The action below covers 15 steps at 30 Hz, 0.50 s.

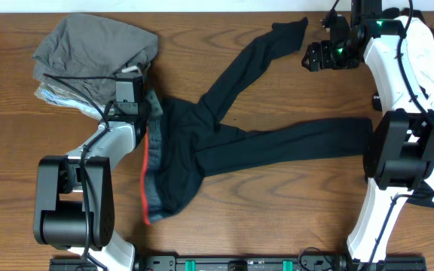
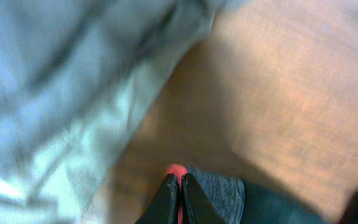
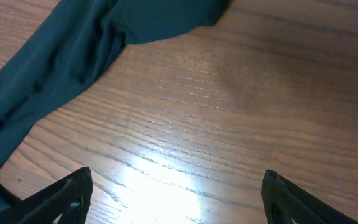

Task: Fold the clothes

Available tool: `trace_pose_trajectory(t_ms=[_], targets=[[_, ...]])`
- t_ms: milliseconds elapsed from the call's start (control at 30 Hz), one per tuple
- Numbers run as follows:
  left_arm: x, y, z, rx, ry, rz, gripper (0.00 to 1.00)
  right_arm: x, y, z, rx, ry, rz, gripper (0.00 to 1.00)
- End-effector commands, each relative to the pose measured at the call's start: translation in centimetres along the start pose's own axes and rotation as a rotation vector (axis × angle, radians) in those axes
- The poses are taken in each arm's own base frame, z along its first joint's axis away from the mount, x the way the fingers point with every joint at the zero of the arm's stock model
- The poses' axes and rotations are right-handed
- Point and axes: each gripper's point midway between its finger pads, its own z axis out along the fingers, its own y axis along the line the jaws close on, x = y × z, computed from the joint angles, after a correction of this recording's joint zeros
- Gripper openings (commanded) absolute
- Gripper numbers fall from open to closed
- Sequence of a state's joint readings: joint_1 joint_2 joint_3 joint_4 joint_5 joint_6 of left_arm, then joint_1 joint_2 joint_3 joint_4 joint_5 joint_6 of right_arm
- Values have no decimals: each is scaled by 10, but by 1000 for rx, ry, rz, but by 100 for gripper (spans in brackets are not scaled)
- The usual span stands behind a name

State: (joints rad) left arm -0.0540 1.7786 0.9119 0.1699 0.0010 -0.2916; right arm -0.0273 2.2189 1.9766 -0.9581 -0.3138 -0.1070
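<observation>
Waistband (image 1: 150, 175), grey with a red edge, sits pinched in the closed left end effector (image 2: 179, 183); the long black fabric trousers (image 1: 277, 147) stretch rightward from it across the brown wooden table (image 1: 277, 218). Nearest the upper leg's cuff (image 1: 291, 31) hangs the right end effector (image 1: 316, 54), jaws spread.

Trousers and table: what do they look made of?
The trousers look like thin, matte black jersey: limp, softly creased; the fibre is unclear. Their waistband is grey, red-edged, possibly elastic. The table looks like wood or wood-grain laminate: visible grain, slight sheen from glare.
</observation>
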Motion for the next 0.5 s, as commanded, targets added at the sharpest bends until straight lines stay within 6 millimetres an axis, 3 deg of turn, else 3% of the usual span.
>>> trace_pose_trajectory(t_ms=[0, 167, 267, 367, 400, 467], targets=[[-42, -2, -1, -27, -119, 3, 6, -3, -6, -2, 8, -8, -3, 84], [-93, -18, -12, -8, -225, 42, 6, -5, -5, -2, 8, -14, -7, 84], [-110, -22, -18, -12, -257, 45, 6, -8, -3, -2, 7, -24, -13, 84], [-112, -23, -20, -15, -246, 48, 7, -17, -1, 0, 9, -61, -20, 84], [-110, -23, -20, -15, -236, 50, 12, -23, 0, 0, 10, -85, -23, 84], [-101, -21, -21, -23, -194, 55, 33, -38, -1, 3, 14, -140, -28, 85]])
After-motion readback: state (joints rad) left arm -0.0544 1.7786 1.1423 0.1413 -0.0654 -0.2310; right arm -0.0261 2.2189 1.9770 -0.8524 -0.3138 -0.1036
